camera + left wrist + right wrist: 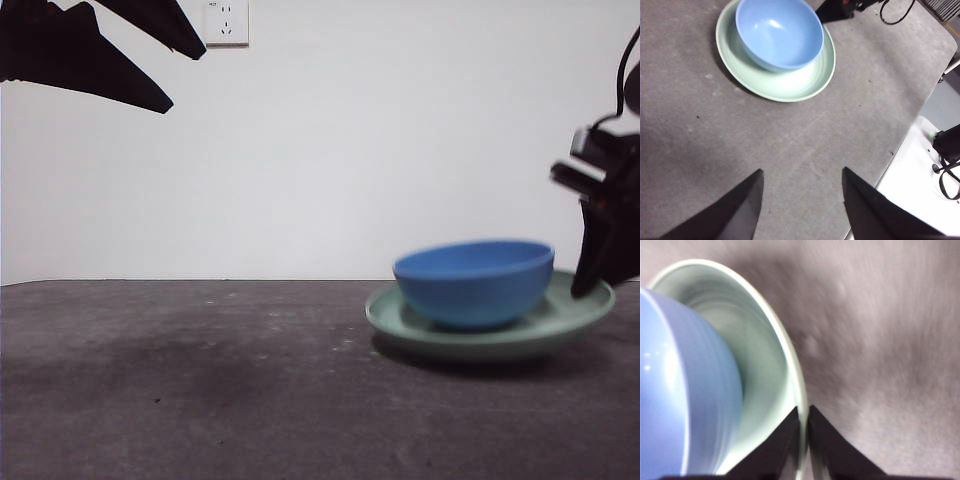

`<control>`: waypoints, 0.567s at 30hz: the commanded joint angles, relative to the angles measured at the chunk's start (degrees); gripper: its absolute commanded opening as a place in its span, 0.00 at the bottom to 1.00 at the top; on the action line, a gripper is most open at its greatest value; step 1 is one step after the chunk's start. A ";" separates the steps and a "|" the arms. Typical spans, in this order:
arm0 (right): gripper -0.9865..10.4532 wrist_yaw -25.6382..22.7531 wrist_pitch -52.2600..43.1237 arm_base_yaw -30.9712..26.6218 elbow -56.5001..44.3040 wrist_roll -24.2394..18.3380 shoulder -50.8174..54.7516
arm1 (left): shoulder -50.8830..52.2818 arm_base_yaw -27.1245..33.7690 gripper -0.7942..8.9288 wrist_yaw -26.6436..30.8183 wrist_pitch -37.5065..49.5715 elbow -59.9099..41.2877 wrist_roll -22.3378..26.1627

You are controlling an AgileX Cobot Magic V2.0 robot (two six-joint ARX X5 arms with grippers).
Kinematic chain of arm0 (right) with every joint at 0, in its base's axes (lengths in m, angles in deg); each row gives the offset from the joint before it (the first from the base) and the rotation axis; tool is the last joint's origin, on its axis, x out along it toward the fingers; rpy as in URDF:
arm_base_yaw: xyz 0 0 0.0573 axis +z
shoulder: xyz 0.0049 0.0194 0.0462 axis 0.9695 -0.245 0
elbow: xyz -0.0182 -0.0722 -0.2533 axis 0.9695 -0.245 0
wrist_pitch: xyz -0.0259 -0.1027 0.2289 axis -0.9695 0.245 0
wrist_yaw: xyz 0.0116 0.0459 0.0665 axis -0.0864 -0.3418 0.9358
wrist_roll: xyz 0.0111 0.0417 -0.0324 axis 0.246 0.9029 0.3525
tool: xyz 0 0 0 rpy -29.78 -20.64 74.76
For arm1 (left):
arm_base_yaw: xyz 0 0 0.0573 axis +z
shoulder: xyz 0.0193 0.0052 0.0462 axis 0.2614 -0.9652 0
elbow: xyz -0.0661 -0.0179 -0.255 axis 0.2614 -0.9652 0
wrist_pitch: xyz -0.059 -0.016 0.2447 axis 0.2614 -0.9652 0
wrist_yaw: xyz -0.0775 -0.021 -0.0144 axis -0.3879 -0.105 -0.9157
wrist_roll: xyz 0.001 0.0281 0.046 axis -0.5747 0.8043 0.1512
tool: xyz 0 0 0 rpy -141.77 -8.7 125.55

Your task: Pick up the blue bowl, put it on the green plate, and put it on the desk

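2 jaws pinching green plate [790,365] rim

bowl [474,283] in plate [560,318], plate right on desk [200,380], right end effector [803,427] at plate rim

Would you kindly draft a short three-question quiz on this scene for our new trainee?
1. True or false: the blue bowl sits on the green plate.
2. Which gripper grips the plate's rim? A) left gripper B) right gripper
3. Fill in: the plate's gripped side is tilted up off the ___.

Key:
1. True.
2. B; its jaws are closed on the rim, while the left gripper hangs open above the desk, away from the plate.
3. desk.
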 commanded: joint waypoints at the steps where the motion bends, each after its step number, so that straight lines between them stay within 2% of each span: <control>1: 0.09 3.02 -0.90 0.00 1.03 2.45 1.77 | -0.26 -0.42 0.34 -0.28 0.37 0.50 0.31; 7: 0.09 4.13 -1.70 2.12 1.03 4.94 4.42 | -0.26 -0.42 0.34 -0.31 0.37 0.50 0.28; 13: 0.09 3.21 -3.96 7.45 1.03 8.41 4.46 | -0.26 -0.42 0.34 -0.31 0.22 0.50 0.31; 17: 0.09 2.51 -7.93 11.28 1.03 12.31 4.42 | -0.26 -0.42 0.34 -0.31 0.13 0.50 0.28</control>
